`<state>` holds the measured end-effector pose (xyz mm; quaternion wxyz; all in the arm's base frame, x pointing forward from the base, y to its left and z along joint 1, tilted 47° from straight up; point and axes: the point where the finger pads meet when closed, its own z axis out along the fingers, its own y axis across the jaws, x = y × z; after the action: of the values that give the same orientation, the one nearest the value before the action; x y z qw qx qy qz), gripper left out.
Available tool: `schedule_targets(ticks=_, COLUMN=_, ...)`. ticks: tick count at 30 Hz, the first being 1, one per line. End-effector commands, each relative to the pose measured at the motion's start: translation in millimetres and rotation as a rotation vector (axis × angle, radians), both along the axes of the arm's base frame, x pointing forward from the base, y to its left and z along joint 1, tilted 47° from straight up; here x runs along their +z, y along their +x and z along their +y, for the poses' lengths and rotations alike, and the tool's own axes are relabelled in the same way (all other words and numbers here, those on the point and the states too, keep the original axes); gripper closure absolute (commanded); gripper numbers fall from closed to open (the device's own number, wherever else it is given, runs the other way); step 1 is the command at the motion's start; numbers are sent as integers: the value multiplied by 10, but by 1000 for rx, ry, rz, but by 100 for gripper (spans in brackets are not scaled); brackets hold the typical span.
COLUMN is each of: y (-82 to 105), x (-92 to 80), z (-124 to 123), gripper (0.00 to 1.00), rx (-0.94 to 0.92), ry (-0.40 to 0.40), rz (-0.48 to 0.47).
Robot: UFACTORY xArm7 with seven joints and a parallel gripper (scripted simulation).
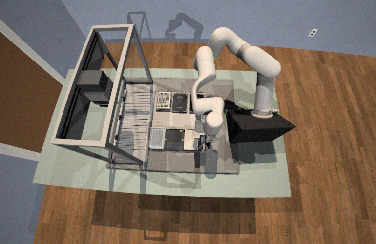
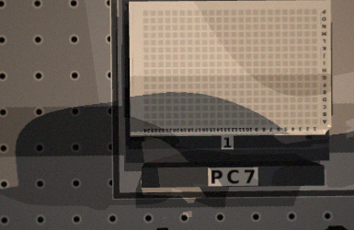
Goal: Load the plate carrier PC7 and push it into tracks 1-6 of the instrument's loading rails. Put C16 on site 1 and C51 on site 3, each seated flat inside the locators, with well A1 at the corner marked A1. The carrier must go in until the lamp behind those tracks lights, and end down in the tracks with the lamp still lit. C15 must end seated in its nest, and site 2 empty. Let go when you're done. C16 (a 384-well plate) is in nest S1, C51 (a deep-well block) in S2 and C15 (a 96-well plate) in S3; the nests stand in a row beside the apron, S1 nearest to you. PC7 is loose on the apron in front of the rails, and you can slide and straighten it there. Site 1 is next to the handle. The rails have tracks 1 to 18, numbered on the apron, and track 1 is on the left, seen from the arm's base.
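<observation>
The carrier PC7 [image 1: 177, 139] lies on the apron in front of the rails [image 1: 135, 120]. The wrist view shows its dark handle with the label PC7 [image 2: 233, 177]. The cream 384-well plate C16 [image 2: 229, 66] sits on site 1 just behind the label "1" [image 2: 227, 143], and it also shows in the top view [image 1: 190, 139]. Its row A and column 1 meet at the lower right corner in the wrist view. Site 2 [image 1: 174, 139] looks dark and empty. A pale plate [image 1: 156, 138] sits on site 3. My gripper [image 1: 207, 141] is open and empty above the handle end.
The nests stand in a row beside the apron. The white 96-well plate C15 [image 1: 163, 100] is in the far nest, a dark nest [image 1: 179, 102] is beside it, and my arm partly hides the near one. The instrument frame [image 1: 102, 86] stands over the rails. My black base block [image 1: 257, 126] is on the right.
</observation>
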<state>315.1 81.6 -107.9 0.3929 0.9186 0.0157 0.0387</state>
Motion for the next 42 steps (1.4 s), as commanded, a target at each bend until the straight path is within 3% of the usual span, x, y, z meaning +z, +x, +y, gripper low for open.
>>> schedule_targets(ticks=1, y=11, x=-50, z=-39, gripper=18, rx=2, ry=3, rz=-1)
schedule_targets(ticks=24, y=41, x=-291, z=-291, gripper=18, rx=2, ry=3, rz=-1)
schedule_targets(ticks=42, y=45, x=-329, z=-331, gripper=18, rx=2, ry=3, rz=-1)
